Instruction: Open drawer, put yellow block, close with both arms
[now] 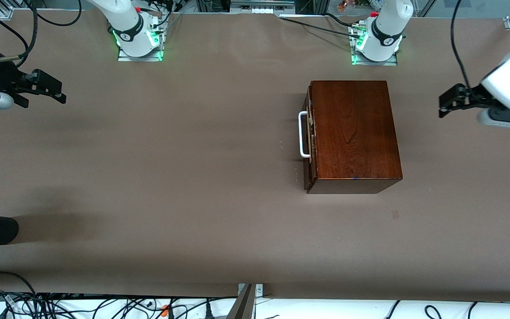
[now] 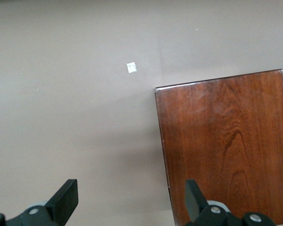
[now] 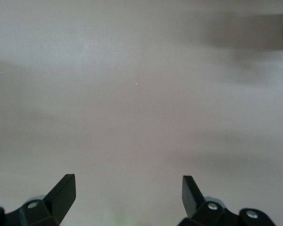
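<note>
Brown counter (image 1: 171,177) carrying a dark reddish-brown wooden box (image 1: 353,133) toward the left arm's end. Its drawer (image 1: 310,137) sits closed or nearly so, the white handle (image 1: 303,134) facing the right arm's end. Left end effector (image 1: 452,101), fingers spread and released, hangs over bare counter beside the box. Right end effector (image 1: 44,86), likewise released and empty, waits over the counter's right-arm end.
</note>
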Controlling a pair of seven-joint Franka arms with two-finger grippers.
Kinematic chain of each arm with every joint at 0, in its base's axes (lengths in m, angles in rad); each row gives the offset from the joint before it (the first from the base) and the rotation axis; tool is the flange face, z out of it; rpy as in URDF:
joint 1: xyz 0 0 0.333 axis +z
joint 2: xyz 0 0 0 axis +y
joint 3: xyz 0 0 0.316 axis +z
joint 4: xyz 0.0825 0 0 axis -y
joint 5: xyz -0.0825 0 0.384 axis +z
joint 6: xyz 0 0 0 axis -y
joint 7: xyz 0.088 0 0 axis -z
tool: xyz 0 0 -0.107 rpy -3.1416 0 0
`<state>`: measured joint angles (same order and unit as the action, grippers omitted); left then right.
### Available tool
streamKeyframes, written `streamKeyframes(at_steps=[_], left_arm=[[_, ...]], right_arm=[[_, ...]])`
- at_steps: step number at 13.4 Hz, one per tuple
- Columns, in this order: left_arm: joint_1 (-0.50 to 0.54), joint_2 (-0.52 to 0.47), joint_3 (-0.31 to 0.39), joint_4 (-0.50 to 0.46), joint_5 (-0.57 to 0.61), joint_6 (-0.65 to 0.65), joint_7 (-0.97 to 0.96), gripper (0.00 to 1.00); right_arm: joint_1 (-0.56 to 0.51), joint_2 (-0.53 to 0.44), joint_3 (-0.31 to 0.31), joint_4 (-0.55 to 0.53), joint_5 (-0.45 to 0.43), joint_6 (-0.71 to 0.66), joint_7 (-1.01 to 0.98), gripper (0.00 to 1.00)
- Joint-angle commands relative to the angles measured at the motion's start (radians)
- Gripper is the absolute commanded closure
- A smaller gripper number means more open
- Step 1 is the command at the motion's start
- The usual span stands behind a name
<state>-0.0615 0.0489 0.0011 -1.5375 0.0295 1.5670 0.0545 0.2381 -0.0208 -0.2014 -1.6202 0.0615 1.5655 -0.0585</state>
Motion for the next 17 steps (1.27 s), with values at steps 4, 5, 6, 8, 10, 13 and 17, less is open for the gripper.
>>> streamKeyframes(at_steps=[4, 5, 6, 8, 10, 13, 17], left_arm=[[-0.029, -0.081, 0.01, -0.161, -0.011, 0.125, -0.016, 0.0], [-0.029, -0.077, 0.007, -0.153, -0.01, 0.11, -0.016, 0.0], [-0.03, -0.06, 0.005, -0.136, -0.008, 0.096, -0.016, 0.0], [-0.024, -0.052, 0.0, -0.121, -0.008, 0.091, -0.018, 0.0], [-0.024, -0.052, -0.001, -0.121, -0.008, 0.09, -0.018, 0.0], [-0.023, -0.044, -0.001, -0.119, -0.008, 0.076, -0.019, 0.0], [-0.018, -0.04, 0.0, -0.119, -0.008, 0.073, -0.019, 0.0]], right_arm=[[-0.002, 0.005, 0.0, 0.017, 0.001, -0.013, 0.0, 0.0], [-0.002, 0.005, 0.0, 0.019, 0.001, -0.013, 0.0, 0.0], [-0.002, 0.005, 0.0, 0.019, 0.001, -0.013, 0.0, 0.0], [-0.002, 0.005, 0.0, 0.019, 0.001, -0.013, 0.0, 0.0], [-0.002, 0.005, 0.0, 0.019, 0.001, -0.013, 0.0, 0.0], [-0.002, 0.005, 0.0, 0.017, 0.001, -0.013, 0.0, 0.0], [-0.002, 0.005, 0.0, 0.019, 0.001, -0.013, 0.0, 0.0]])
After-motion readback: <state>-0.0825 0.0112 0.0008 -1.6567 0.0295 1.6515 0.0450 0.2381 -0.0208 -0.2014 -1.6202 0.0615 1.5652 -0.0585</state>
